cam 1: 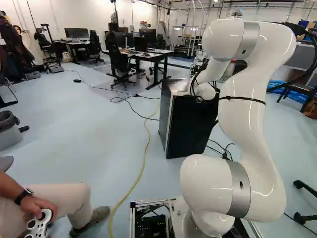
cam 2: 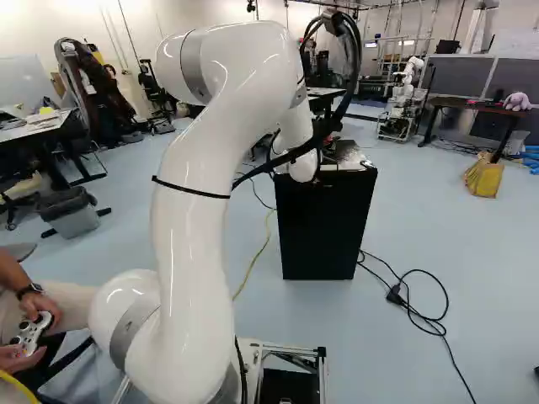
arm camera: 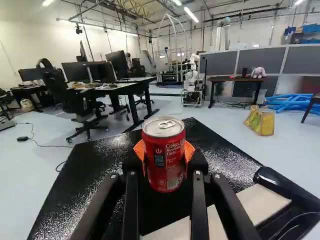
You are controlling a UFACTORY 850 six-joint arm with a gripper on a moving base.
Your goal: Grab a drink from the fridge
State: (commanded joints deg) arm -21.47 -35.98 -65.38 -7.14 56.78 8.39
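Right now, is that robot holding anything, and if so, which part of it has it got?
Yes, a red drink can, upright. The orange-padded fingers hold it by its sides, around the middle, below the rim.

Mid-frame in the wrist view, the side of the red can [arm camera: 163, 167] reads "Coke" and, just beneath, "Nutrition Facts" (both in pale lettering).

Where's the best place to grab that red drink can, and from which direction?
I'd grip the red can around its straight side wall, the end effector coming in roughly level from the side. It's upright and round, so orange pads can press from opposite sides, as they do now.
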